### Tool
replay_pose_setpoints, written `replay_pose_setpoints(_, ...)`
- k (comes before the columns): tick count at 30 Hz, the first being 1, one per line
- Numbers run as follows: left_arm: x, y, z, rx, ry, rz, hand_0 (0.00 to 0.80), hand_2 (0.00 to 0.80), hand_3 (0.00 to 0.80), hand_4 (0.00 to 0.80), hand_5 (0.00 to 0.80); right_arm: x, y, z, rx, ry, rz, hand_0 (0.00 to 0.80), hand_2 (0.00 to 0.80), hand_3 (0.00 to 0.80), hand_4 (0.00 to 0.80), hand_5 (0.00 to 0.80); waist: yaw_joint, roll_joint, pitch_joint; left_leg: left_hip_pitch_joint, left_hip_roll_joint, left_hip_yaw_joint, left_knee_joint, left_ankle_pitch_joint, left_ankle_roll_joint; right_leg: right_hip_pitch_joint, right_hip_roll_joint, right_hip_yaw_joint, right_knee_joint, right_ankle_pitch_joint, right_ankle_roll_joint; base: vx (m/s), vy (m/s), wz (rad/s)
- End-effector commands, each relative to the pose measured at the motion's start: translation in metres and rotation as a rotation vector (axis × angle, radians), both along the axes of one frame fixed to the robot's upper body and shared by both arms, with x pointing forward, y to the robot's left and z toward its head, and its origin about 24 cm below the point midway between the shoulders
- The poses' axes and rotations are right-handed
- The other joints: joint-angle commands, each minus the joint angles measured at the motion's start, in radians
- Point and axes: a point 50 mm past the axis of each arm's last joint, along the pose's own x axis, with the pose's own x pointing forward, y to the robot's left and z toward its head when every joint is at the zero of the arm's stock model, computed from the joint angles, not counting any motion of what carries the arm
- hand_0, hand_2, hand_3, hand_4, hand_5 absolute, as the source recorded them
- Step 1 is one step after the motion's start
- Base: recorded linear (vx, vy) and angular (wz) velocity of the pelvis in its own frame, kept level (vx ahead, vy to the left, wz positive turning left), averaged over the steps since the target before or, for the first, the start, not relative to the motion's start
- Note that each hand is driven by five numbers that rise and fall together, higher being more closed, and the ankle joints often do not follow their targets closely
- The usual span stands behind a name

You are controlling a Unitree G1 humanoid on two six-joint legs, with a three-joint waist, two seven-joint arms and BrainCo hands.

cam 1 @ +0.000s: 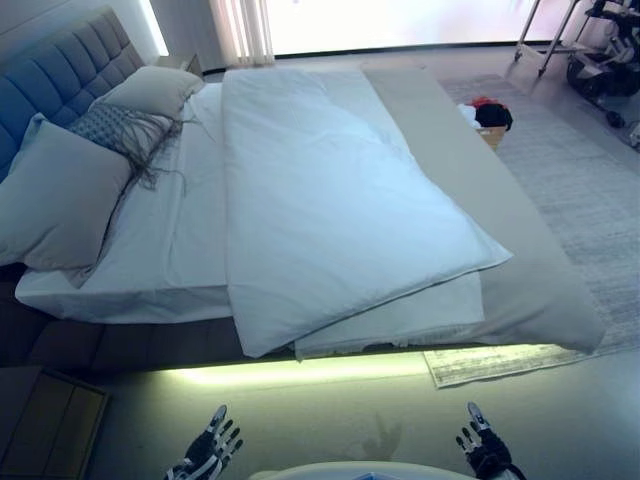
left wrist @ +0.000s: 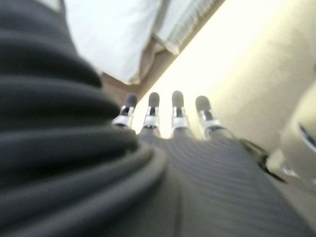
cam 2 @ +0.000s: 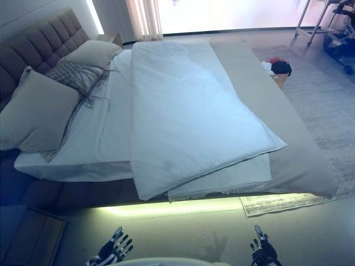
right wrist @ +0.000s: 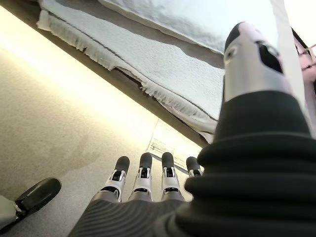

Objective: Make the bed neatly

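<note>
Both hands sit low and empty on your side of the bed: your left hand (cam 1: pixel 208 450) and right hand (cam 1: pixel 484 447) hang over the floor (cam 1: pixel 330 405) with fingers straight and relaxed, holding nothing, well short of the bedding. Nearest to you is the lit underside of the bed frame, and just above it the folded white duvet (cam 1: pixel 330 190), whose near edge overhangs the bed's side unevenly, one corner drooping lower on your left and a second layer showing beneath it on your right. A grey bedspread (cam 1: pixel 500 200) lies beyond it on the right side. To do this step well, I judge you should step in, bring both hands to that near edge well apart from each other, close on both layers together, and draw evenly so the fold opens flat, not skewed. Farther off to your left, the grey pillows (cam 1: pixel 60 195) and a fringed cushion (cam 1: pixel 120 128) lean by the headboard (cam 1: pixel 60 65); leave them until the cover lies square.
</note>
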Motion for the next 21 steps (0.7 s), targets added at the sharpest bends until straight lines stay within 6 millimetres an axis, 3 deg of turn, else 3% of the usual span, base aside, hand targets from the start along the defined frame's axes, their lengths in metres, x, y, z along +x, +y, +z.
replay_pose_setpoints(1, -0.001, 0.016, 0.002, 0.048, 0.058, 0.012, 0.0, 0.0, 0.0, 0.0, 0.0, 0.009, -0.009, 0.003, 0.001, -0.001, -0.061, 0.0, 0.0, 0.0, 0.0, 0.0, -0.021, -0.023, -0.01, -0.01, -0.061, -0.001, -0.003, -0.044, 0.049, 0.013, 0.014, 0.002, 0.013, -0.014, 0.021, 0.0, 0.0, 0.0)
replay_pose_setpoints(11, -0.011, 0.012, -0.002, 0.026, 0.145, -0.017, 0.0, 0.0, 0.0, 0.0, 0.0, -0.001, -0.011, 0.0, 0.048, 0.072, -0.108, 0.0, 0.0, 0.0, 0.0, 0.0, -0.012, -0.025, -0.002, -0.009, -0.062, -0.004, -0.003, -0.044, 0.052, 0.012, 0.013, -0.003, 0.013, -0.011, 0.022, 0.0, 0.0, 0.0)
replay_pose_setpoints(21, -0.016, -0.001, -0.006, 0.0, 0.184, -0.036, 0.0, 0.0, 0.0, 0.0, 0.0, 0.005, 0.011, -0.006, 0.098, 0.079, -0.04, 0.0, 0.0, 0.0, 0.0, 0.0, -0.015, -0.026, 0.003, 0.001, -0.063, 0.002, -0.003, -0.045, 0.056, 0.014, 0.013, 0.002, 0.019, -0.01, 0.022, 0.0, 0.0, 0.0)
